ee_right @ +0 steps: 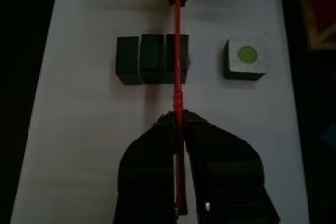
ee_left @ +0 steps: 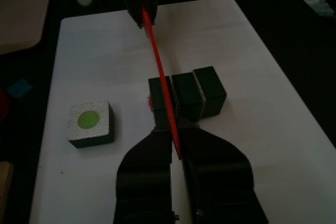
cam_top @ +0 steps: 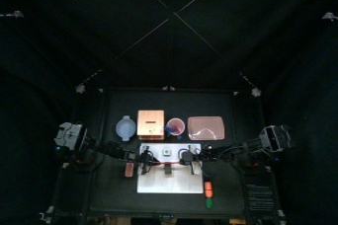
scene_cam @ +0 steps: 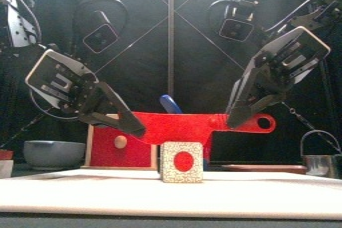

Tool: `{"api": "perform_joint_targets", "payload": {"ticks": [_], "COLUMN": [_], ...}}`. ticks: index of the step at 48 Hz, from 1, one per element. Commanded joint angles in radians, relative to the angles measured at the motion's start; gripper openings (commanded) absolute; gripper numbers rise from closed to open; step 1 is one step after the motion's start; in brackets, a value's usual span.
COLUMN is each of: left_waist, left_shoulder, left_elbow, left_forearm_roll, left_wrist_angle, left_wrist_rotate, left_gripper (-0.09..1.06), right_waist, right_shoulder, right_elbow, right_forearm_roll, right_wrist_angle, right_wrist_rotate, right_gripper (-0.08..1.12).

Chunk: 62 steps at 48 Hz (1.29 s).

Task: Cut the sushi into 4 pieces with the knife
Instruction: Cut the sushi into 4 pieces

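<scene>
A red toy knife [scene_cam: 187, 127] hangs level, edge down, across a dark green sushi roll [ee_right: 151, 56] of three joined blocks near the middle of the white cutting board [ee_right: 92, 120]. One loose piece [ee_right: 246, 56] lies apart toward the board's back edge, round face up.

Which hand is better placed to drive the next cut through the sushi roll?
Right, probably. Both hands are shut on the red knife, but the right hand grips its handle end, the left hand only the blade tip. The blade is lined up over the remaining roll.
</scene>
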Motion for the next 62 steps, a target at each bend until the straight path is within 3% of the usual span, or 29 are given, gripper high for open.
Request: {"api": "perform_joint_targets", "payload": {"ticks": [1, 16, 29, 37, 45, 49, 62], "left_waist": [-0.006, -0.017, -0.018, -0.015, 0.000, 0.028, 0.092], "left_shoulder": [-0.005, 0.014, 0.072, 0.132, 0.179, 0.184, 0.152], "left_elbow": [-0.021, -0.020, -0.028, -0.041, -0.044, -0.044, -0.043], "left_forearm_roll": [0.002, 0.000, -0.025, -0.055, -0.069, -0.069, -0.035], "left_wrist_angle": [-0.008, -0.008, -0.008, -0.003, 0.041, 0.046, 0.057], "left_wrist_rotate": [0.002, -0.002, -0.002, 0.009, 0.011, 0.014, 0.014], "left_gripper": [0.35, 0.35, 0.35, 0.35, 0.35, 0.35, 0.35], "right_waist": [0.008, 0.018, 0.021, 0.017, 0.015, 0.000, -0.055], "right_shoulder": [-0.009, 0.011, 0.046, 0.104, 0.146, 0.144, 0.115], "right_elbow": [-0.026, -0.035, -0.041, -0.041, -0.041, -0.040, -0.032], "right_forearm_roll": [0.000, 0.002, 0.002, 0.020, 0.031, 0.029, 0.023], "right_wrist_angle": [-0.014, -0.014, -0.014, -0.014, -0.021, -0.023, -0.021], "right_wrist_rotate": [-0.003, -0.003, -0.002, -0.003, -0.003, -0.005, -0.006], "right_gripper": [0.02, 0.02, 0.02, 0.02, 0.02, 0.02, 0.02]}}
